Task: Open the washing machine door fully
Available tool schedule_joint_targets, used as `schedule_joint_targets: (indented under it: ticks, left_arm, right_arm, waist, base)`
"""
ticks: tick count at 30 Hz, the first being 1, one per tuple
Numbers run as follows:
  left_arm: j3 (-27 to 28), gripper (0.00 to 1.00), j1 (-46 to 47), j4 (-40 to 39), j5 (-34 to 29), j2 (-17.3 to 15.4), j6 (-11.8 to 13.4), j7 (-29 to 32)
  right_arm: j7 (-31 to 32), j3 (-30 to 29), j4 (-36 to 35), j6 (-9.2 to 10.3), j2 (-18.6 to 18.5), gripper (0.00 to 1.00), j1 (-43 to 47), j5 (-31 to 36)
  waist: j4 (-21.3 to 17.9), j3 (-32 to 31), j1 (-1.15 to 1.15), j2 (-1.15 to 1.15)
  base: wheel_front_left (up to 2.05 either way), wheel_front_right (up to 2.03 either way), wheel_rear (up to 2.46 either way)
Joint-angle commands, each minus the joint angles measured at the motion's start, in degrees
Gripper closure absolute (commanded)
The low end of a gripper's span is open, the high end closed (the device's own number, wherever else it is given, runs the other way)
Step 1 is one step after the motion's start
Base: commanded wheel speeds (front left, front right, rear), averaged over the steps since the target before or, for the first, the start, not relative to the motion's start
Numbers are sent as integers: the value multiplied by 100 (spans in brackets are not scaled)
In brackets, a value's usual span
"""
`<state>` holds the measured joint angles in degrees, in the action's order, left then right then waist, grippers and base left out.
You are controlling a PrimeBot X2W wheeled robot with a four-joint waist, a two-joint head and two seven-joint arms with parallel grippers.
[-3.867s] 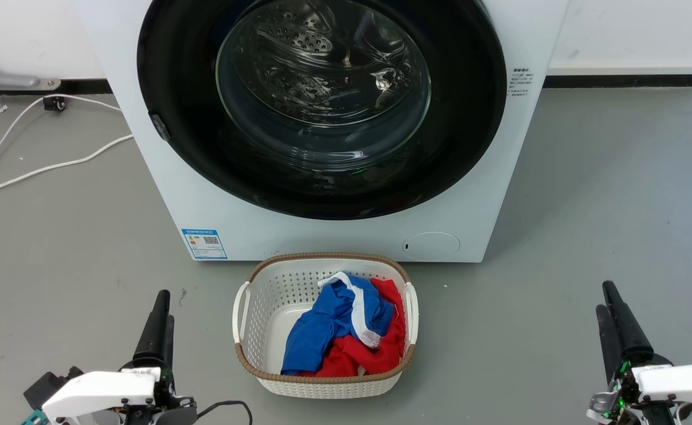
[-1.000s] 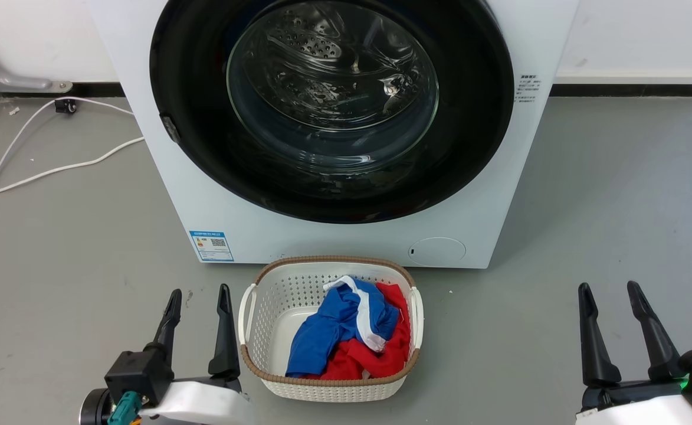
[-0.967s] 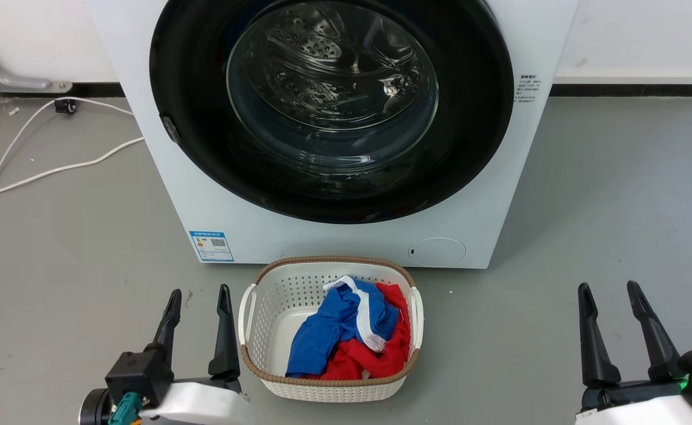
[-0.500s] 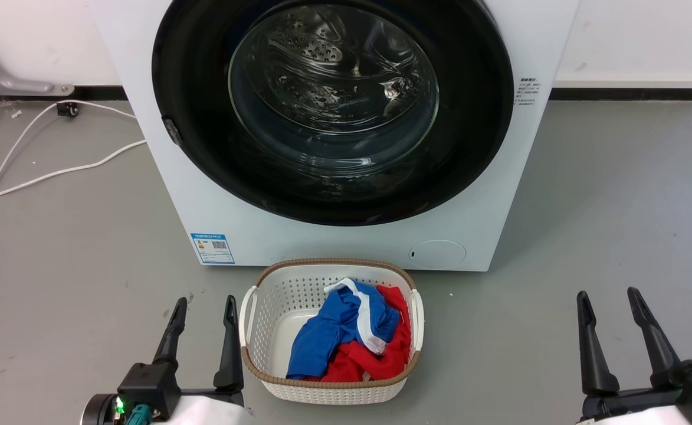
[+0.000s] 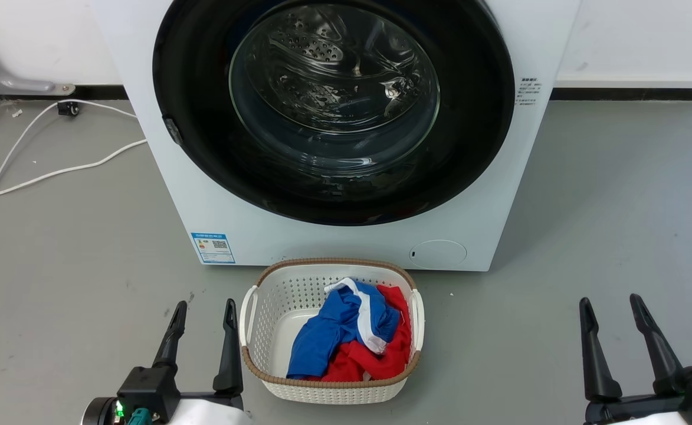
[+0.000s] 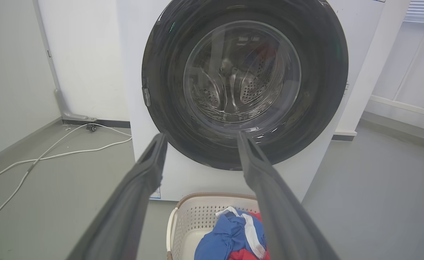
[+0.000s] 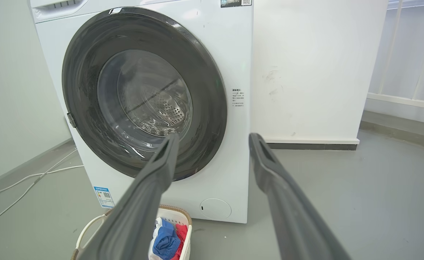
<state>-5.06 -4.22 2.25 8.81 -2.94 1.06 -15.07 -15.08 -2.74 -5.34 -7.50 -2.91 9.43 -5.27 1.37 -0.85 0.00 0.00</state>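
The washing machine door [image 5: 334, 106], a glossy black disc with a clear glass centre, sits closed flat against the front of the white washing machine [image 5: 351, 242]. Before it, a white laundry basket [image 5: 251, 330] of blue and red clothes [image 5: 334, 336] stands on the grey floor. The left end effector [image 5: 205, 304] hovers just beside the basket, fingers spread and empty. The right end effector [image 5: 610, 300], likewise spread and empty, hangs well apart on the other side. A white cable [image 5: 56, 171] trails across the floor.

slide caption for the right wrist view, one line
Open right pincer aimed at the closed washing machine door, a laundry basket standing just in front of it.
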Motion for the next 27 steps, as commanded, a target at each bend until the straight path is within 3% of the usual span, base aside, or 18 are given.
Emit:
schedule_joint_targets:
  ticks: [1, 27]
  left_arm:
    - [23, 0, -47, 20, 13, 9, 19, -16]
    - [15, 0, -67, 93, -50, 9, 138, -16]
  right_arm:
    - [-14, -29, 40, 2, 5, 0, 40, -107]
    - [-14, -33, 162, 2, 6, 0, 39, -169]
  waist:
    - [-1, -3, 0, 0]
    - [-9, -8, 0, 0]
  base:
    - [0, 0, 0]
    - [0, 0, 0]
